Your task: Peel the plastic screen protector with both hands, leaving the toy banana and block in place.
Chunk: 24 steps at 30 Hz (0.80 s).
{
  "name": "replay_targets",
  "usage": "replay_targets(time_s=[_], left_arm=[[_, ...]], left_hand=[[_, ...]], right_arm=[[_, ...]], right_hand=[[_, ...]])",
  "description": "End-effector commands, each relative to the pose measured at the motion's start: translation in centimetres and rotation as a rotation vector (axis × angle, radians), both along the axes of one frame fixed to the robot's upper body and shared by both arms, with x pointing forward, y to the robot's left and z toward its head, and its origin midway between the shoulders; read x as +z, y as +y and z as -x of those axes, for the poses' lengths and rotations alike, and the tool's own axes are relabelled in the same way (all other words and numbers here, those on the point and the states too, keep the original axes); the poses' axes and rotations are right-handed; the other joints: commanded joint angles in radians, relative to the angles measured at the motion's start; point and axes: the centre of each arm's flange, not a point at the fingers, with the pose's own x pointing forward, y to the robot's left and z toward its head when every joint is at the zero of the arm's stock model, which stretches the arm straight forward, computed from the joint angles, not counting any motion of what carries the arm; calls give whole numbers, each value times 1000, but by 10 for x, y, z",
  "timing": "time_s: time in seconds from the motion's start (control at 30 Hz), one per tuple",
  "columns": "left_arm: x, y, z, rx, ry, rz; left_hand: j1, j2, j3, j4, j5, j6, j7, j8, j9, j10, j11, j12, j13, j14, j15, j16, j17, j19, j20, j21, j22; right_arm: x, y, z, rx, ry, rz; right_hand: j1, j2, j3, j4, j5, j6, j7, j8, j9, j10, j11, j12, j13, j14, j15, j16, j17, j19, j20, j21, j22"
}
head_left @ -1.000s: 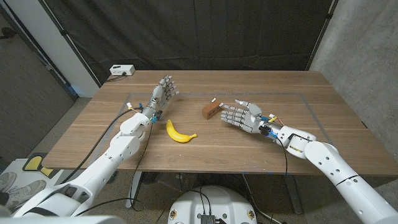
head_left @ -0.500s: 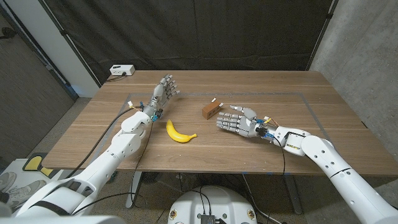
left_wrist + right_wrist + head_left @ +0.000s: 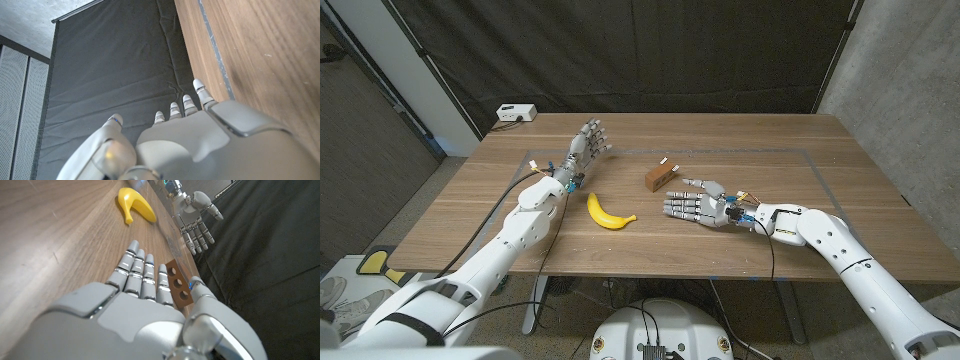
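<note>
A clear plastic screen protector [image 3: 760, 151] lies on the wooden table, its edge a faint line [image 3: 212, 45]. On it lie a yellow toy banana [image 3: 608, 212] [image 3: 135, 207] and a brown block with holes [image 3: 660, 176] [image 3: 178, 285]. My left hand [image 3: 582, 150] [image 3: 197, 222] stands by the sheet's far left corner, fingers spread and holding nothing. My right hand [image 3: 695, 207] [image 3: 135, 305] hovers palm up just in front of the block, fingers straight and pointing toward the banana, empty. In the left wrist view the left hand [image 3: 200, 140] reaches past the sheet's edge.
A white power box [image 3: 515, 113] sits at the table's far left corner. A black curtain [image 3: 650, 50] hangs behind the table. Bare wood [image 3: 820, 250] stretches to the right of my right arm and along the front edge.
My right hand has moved left and toward the table's front, lowering and turning flatter, from beside the block to in front of it. The left hand has stayed put.
</note>
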Motion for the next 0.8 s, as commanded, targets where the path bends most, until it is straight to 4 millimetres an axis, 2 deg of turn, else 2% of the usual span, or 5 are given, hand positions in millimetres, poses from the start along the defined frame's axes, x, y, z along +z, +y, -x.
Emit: replay_targets(time_s=[0.03, 0.27, 0.47, 0.67, 0.8], left_arm=[[1, -2, -3, 0, 9, 1], [5, -3, -4, -5, 5, -2], [6, -3, -6, -3, 5, 4], [6, -2, -9, -4, 8, 8], [5, -1, -13, -7, 13, 13]], left_hand=[[11, -1, 2, -4, 1, -21, -3, -1, 3, 3, 2, -5, 6, 1, 1, 0, 3, -140, 8, -4, 4], [12, -1, 1, -4, 0, -19, -3, 0, 3, 6, 1, -5, 6, 4, 1, 0, 3, -137, 8, -5, 4], [13, 0, 0, -4, 0, -21, -3, -1, 3, 4, 2, -7, 6, 3, 3, -1, 3, -137, 8, -9, 4], [14, 0, 0, -4, -1, -22, -2, -2, 3, 2, 2, -8, 6, 1, 2, -2, 3, -138, 8, -12, 4], [14, 0, 0, -3, -1, -22, -2, -2, 3, 4, 3, -7, 6, 1, 3, -3, 3, -139, 9, -13, 4]], right_arm=[[-5, 9, -14, 77, 71, 0], [2, 17, -22, 154, 106, -23], [9, 22, -27, 188, 107, -42], [14, 28, -34, 223, 95, -86], [21, 33, -38, 244, 76, -107]], right_hand=[[-6, -1, 1, 9, 4, 8, 42, 3, 5, 13, 7, 2, 3, 16, -3, 5, 3, 8, 0, 7, 3], [-4, -4, 6, 7, 3, 16, 47, 4, 5, 37, 10, 5, 4, 40, -5, 8, 1, 38, -6, 26, 6], [-9, -15, 0, 7, 0, -4, 47, -5, 5, 18, 7, -6, 4, 21, -9, -2, 2, 23, -3, 25, 6], [-21, -55, -23, -1, -11, -10, 55, -6, 5, 9, 13, -13, 5, 14, -3, -6, 1, 15, 4, 24, 4], [-16, -71, -29, -13, -14, -14, 47, -6, 5, 7, 8, -15, 5, 9, -10, -9, -1, 13, 0, 25, 3]])
